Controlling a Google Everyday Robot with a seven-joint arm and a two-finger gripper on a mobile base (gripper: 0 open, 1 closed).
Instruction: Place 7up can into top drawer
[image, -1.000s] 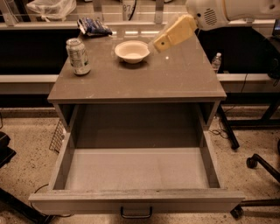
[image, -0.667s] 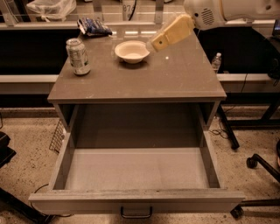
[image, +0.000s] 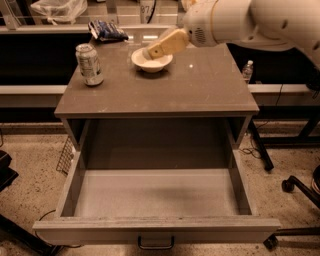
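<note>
The 7up can (image: 90, 64) stands upright on the left side of the grey-brown cabinet top (image: 200, 90). The top drawer (image: 75, 180) is pulled fully out below, with a pale bare floor and a small dark handle (image: 156, 243) on its front. My gripper (image: 154, 51), tan on a white arm, reaches in from the upper right. It hangs over the white bowl (image: 145, 64) at the back middle of the top, about a hand's width right of the can. It holds nothing that I can see.
A dark blue snack packet (image: 107, 30) lies at the back left of the top. A plastic bag (image: 57, 9) sits on the counter behind. A water bottle (image: 247, 70) stands right of the cabinet. Chair legs with castors (image: 290, 185) are on the floor at right.
My arm has moved left and slightly down, from right of the bowl to over it. The can, the bowl and the drawer have not moved.
</note>
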